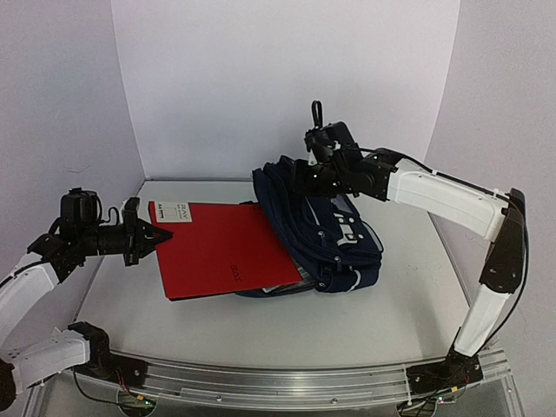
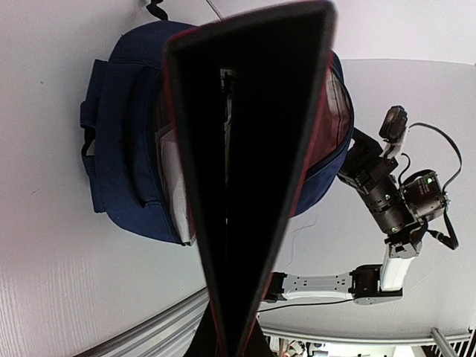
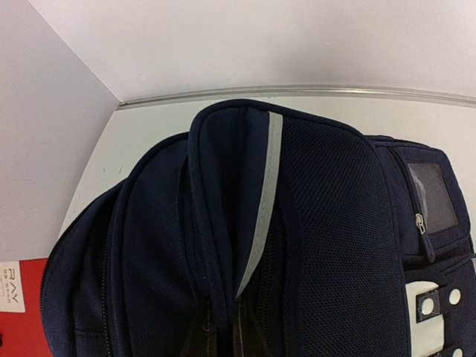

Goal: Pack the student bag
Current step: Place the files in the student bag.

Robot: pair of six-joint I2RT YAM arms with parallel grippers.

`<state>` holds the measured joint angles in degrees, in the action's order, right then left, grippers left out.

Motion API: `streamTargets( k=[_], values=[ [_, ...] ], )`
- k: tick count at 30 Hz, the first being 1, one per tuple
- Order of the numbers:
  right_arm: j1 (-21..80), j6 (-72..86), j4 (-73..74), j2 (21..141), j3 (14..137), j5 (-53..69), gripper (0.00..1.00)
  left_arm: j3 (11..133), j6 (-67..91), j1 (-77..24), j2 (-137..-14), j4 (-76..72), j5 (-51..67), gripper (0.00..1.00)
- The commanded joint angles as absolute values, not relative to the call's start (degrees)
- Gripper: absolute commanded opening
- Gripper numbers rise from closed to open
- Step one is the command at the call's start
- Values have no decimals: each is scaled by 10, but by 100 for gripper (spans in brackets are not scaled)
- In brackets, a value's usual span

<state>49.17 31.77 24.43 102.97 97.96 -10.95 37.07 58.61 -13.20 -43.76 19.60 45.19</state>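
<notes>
Student bag (image 1: 339, 234), navy, agape; right jaws tight on it, left jaws on folder (image 1: 221, 248)

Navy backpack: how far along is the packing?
Done: the navy-blue fabric backpack lies open, white sheets showing inside. In hand: the left tool is shut on the flat red folder, its far end at the mouth; the right tool pinches the bag's top fabric. Left: most of the folder is outside; the opening is not closed.
</notes>
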Motion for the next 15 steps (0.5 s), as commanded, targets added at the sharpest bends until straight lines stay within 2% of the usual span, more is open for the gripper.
streamTargets(
  k=[1, 8, 15],
  values=[
    [494, 327, 111, 952, 989, -108, 0, 367, 584, -157, -472, 66, 421, 0],
    [494, 354, 85, 943, 972, -51, 0, 331, 589, -185, -544, -102, 367, 0],
    [494, 372, 58, 961, 1019, 34, 0, 368, 582, -260, -657, -194, 335, 0]
  ],
)
